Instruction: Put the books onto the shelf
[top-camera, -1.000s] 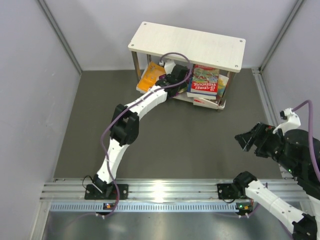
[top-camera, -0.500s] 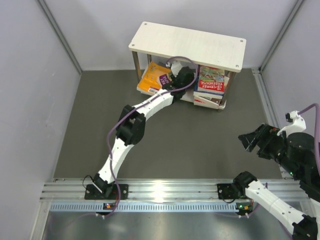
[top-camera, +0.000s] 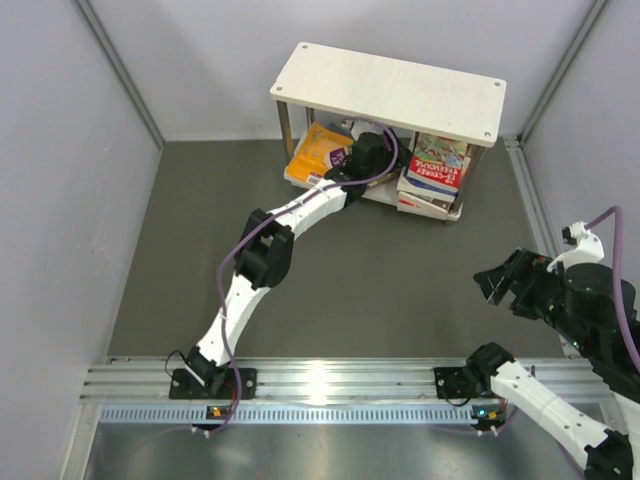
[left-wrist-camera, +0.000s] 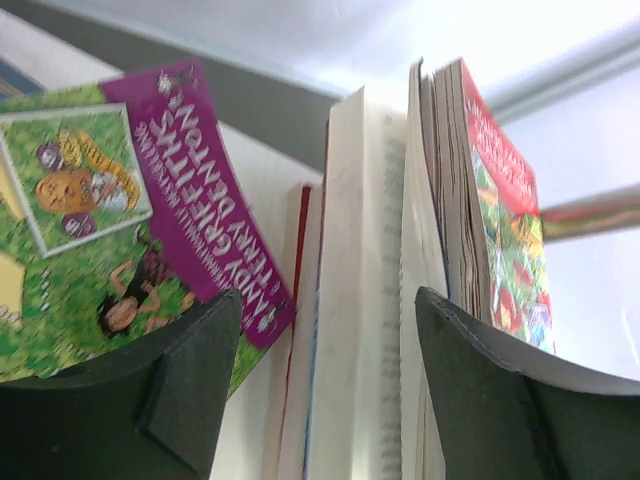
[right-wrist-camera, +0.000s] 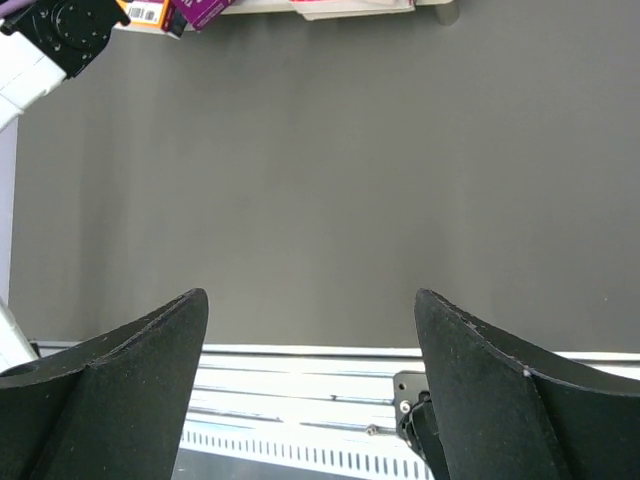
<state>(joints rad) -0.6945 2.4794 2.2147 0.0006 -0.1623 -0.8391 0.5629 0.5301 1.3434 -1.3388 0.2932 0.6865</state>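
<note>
By the rail (top-camera: 330, 378), the right gripper (right-wrist-camera: 310, 295) is hovering over the grey mat (right-wrist-camera: 320, 170), jaws spread wide and holding nothing. Farther off, the left gripper (left-wrist-camera: 328, 300) is sitting at the open front of the shelf (top-camera: 390, 85), in view from above. Its wrist view is showing the fingers apart and gripping nothing, with the books (left-wrist-camera: 370, 250) just beyond, their number unclear.

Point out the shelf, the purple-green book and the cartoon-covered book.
shelf (top-camera: 385, 92), top external view, centre of its top board.
purple-green book (left-wrist-camera: 150, 230), left wrist view, middle of its front cover.
cartoon-covered book (top-camera: 438, 163), top external view, middle of its cover.
</note>
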